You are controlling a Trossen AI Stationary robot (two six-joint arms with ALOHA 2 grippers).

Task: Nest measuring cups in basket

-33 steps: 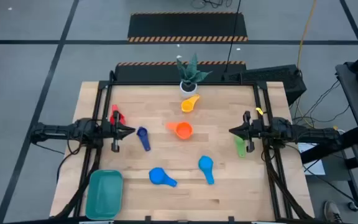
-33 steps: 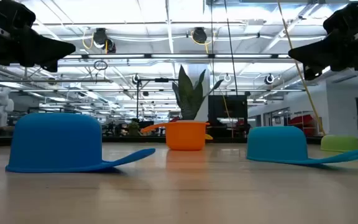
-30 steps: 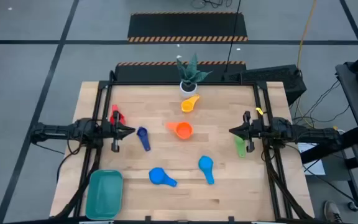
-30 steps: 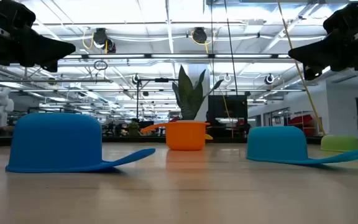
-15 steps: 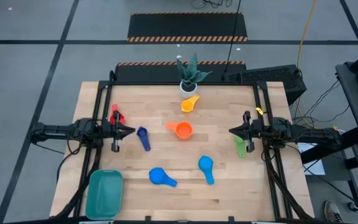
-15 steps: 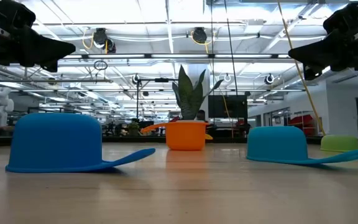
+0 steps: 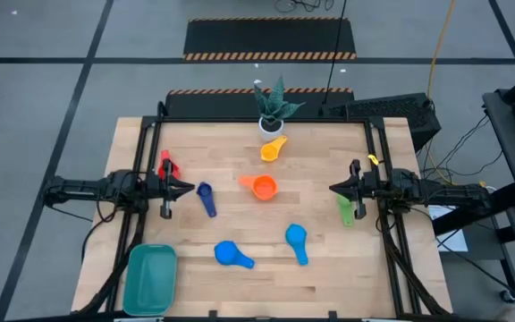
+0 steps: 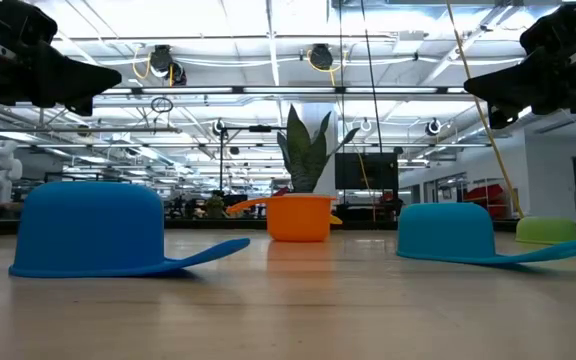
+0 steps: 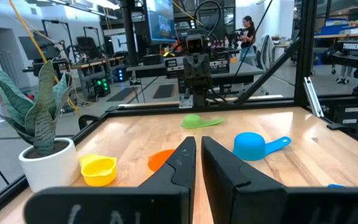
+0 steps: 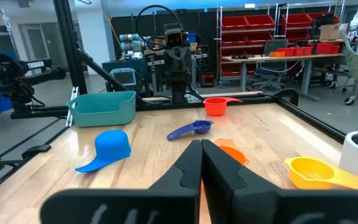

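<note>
Seven measuring cups lie scattered on the wooden table: red (image 7: pixel 166 166), navy (image 7: pixel 206 198), orange (image 7: pixel 262 187), yellow (image 7: pixel 273 148), green (image 7: pixel 345 210), blue (image 7: pixel 231 254) and light blue (image 7: pixel 296 240). In the low view the blue cup (image 8: pixel 93 228) and the light blue cup (image 8: pixel 446 232) rest mouth down, and the orange one (image 8: pixel 298 217) stands upright. The teal basket (image 7: pixel 150 277) sits at the near left corner. My left gripper (image 7: pixel 189 188) hovers shut near the navy cup. My right gripper (image 7: pixel 333 189) hovers shut beside the green cup. Neither touches anything.
A white pot with a green plant (image 7: pixel 274 112) stands at the middle of the far edge, just behind the yellow cup. Black frame rails (image 7: pixel 146 170) run along the left and right sides of the table. The navy and orange cups lie between the two grippers, and bare wood lies along the near edge.
</note>
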